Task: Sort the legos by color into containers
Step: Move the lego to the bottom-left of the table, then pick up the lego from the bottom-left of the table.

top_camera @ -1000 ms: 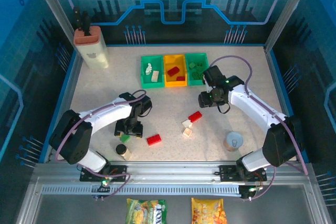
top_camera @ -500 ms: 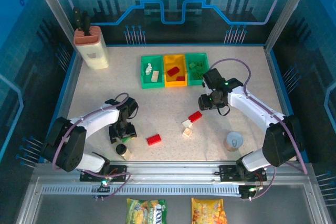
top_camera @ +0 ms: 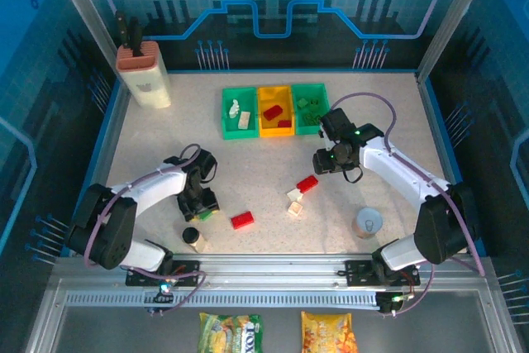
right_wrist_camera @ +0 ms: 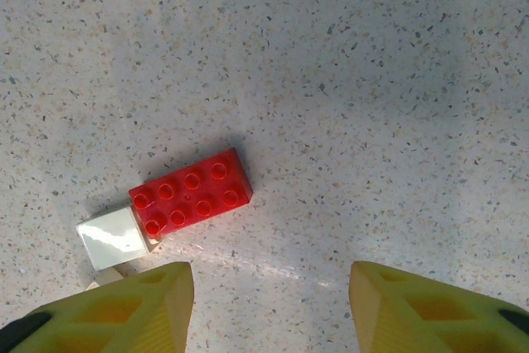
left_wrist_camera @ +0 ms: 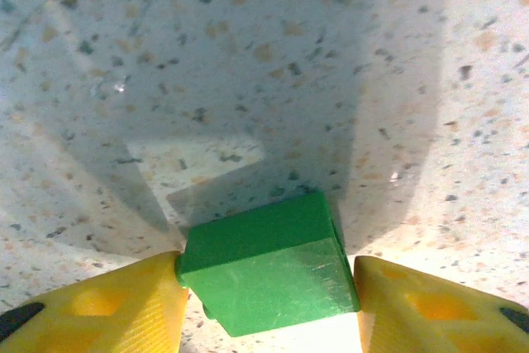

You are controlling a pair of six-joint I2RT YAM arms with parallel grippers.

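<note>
In the left wrist view a green lego [left_wrist_camera: 264, 264] sits on the table between my yellow fingers, and both pads touch its sides. From above, the left gripper [top_camera: 201, 205] is low at the table's left front, shut on that brick [top_camera: 206, 215]. The right gripper [top_camera: 324, 159] hovers open with nothing between its fingers [right_wrist_camera: 271, 287]. Just ahead of it lie a red lego [right_wrist_camera: 192, 192] and a white lego [right_wrist_camera: 111, 240]. A second red lego [top_camera: 242, 220] lies nearer the front. The containers stand in a row at the back: green [top_camera: 240, 91], yellow-orange [top_camera: 275, 89], green [top_camera: 310, 87].
A small dark-capped jar [top_camera: 192, 236] stands right in front of the left gripper's brick. A grey round cup [top_camera: 368, 223] is at the front right. A beige knife block [top_camera: 142, 76] stands in the back left corner. A second white brick [top_camera: 293, 209] lies beside the first.
My left gripper has shifted a little over the green lego and closed its jaws onto it. The right arm has barely moved.
</note>
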